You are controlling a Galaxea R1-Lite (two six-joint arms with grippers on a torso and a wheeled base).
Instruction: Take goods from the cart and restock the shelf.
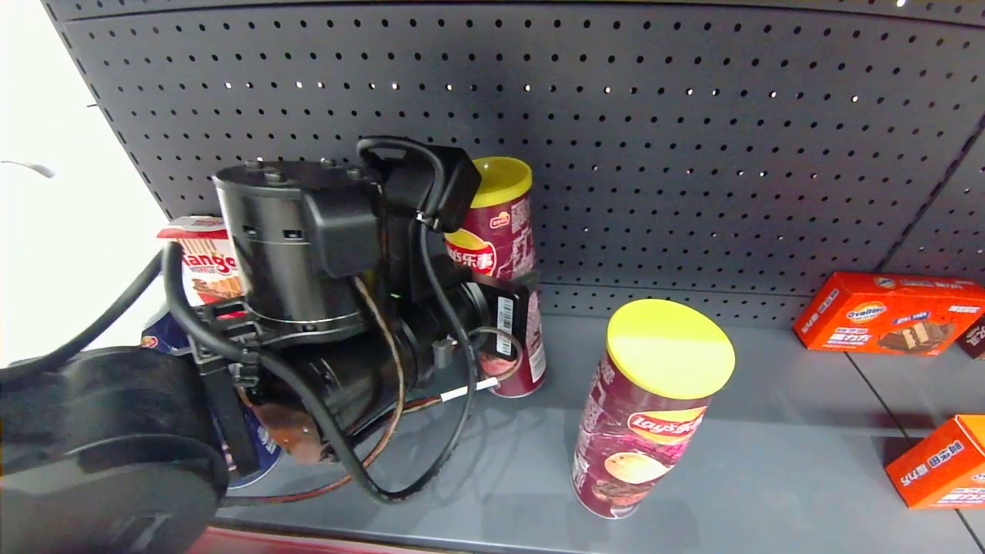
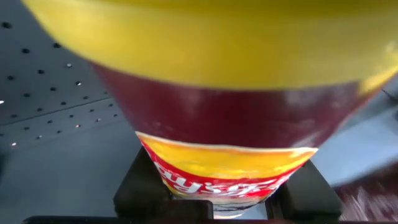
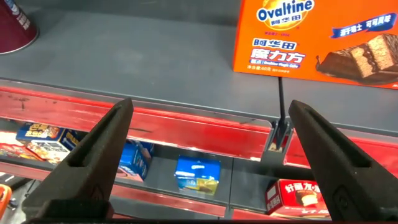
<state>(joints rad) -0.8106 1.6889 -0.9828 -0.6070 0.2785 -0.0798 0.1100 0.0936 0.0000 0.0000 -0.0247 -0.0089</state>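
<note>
A maroon chip can with a yellow lid (image 1: 499, 223) stands upright at the back of the grey shelf (image 1: 769, 431), close to the pegboard. My left gripper (image 1: 517, 308) is shut on its lower half; in the left wrist view the can (image 2: 236, 112) sits between the two black fingers (image 2: 140, 186). Its base is at the shelf surface, but I cannot tell whether it touches. A second, identical can (image 1: 654, 408) stands free nearer the front, to the right. My right gripper (image 3: 227, 162) is open with nothing in it, level with the shelf's red front edge (image 3: 186, 121).
A wafer box (image 1: 204, 258) and a blue can (image 1: 254, 454) sit behind and under the left arm. Orange boxes (image 1: 889, 312) (image 1: 939, 462) lie at the right of the shelf. An orange box (image 3: 317, 37) stands above a lower shelf with blue boxes (image 3: 198, 174).
</note>
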